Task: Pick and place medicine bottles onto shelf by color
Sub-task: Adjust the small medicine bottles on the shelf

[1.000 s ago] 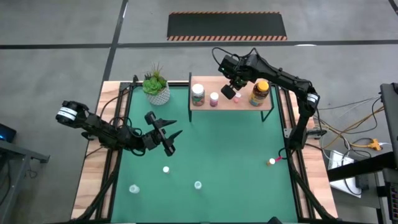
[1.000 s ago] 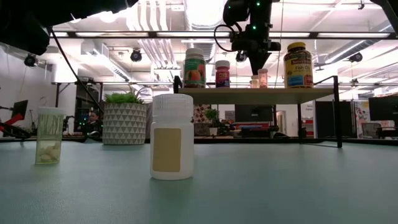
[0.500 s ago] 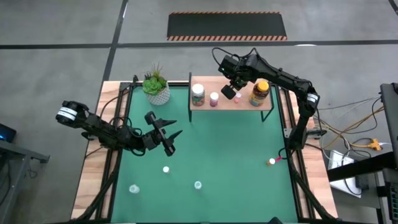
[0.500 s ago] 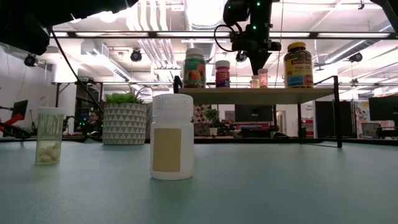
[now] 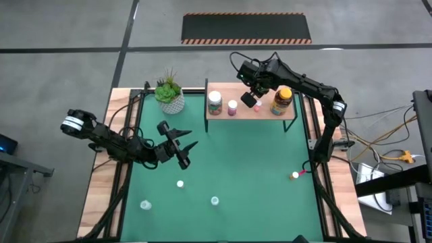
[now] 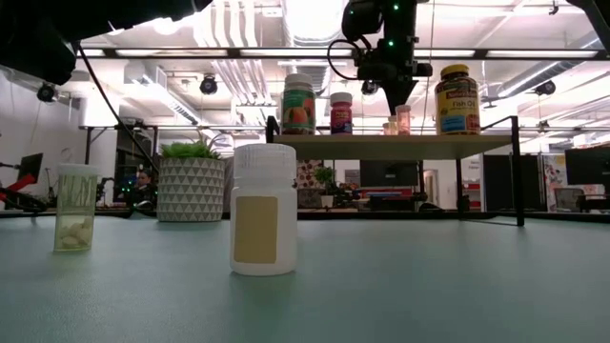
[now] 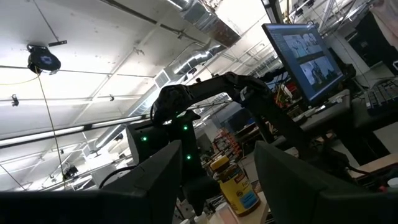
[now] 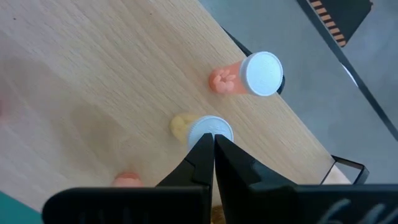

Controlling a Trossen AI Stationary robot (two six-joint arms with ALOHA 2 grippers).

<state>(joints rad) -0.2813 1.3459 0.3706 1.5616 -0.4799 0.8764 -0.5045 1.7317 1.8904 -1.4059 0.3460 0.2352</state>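
A: Anything changed around the shelf (image 5: 251,110)?

B: Hardly. The right gripper (image 8: 213,144) still hangs over its far edge, fingers pressed together, empty, just above a yellow bottle (image 8: 198,129) standing there beside an orange bottle (image 8: 249,76). That one looks placed already.

A: And the left gripper (image 5: 177,148)?

B: Unmoved, well off the shelf over the green surface (image 5: 256,169), fingers apart, holding nothing. Several small bottles (image 5: 180,183) wait farther from the shelf, unsorted.
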